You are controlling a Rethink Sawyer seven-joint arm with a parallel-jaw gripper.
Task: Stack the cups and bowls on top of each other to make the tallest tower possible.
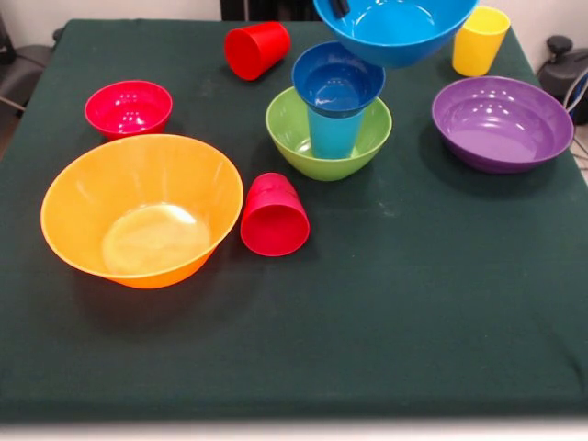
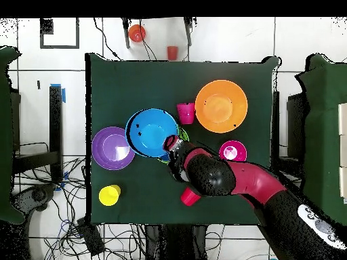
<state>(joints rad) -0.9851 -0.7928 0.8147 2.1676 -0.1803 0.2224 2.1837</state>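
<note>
A tower stands mid-table: a green bowl (image 1: 328, 138) holds an upright light blue cup (image 1: 333, 133), and a small dark blue bowl (image 1: 337, 78) sits on that cup. Just above it and to its right hangs a medium blue bowl (image 1: 395, 28) (image 2: 152, 132), with my gripper (image 1: 339, 7) (image 2: 170, 143) shut on its rim. From overhead this bowl hides most of the tower. The big orange bowl (image 1: 138, 211), small red bowl (image 1: 129, 107) and purple bowl (image 1: 502, 122) rest apart on the cloth. Two red cups (image 1: 274, 216) (image 1: 257, 49) lie on their sides. A yellow cup (image 1: 480, 40) stands upright.
The dark green cloth table (image 1: 413, 312) ends close behind the yellow cup and one red cup. My red arm (image 2: 230, 179) reaches over the small red bowl (image 2: 232, 151) and a red cup (image 2: 190, 196). Cables and small objects (image 2: 137, 32) lie on the floor around the table.
</note>
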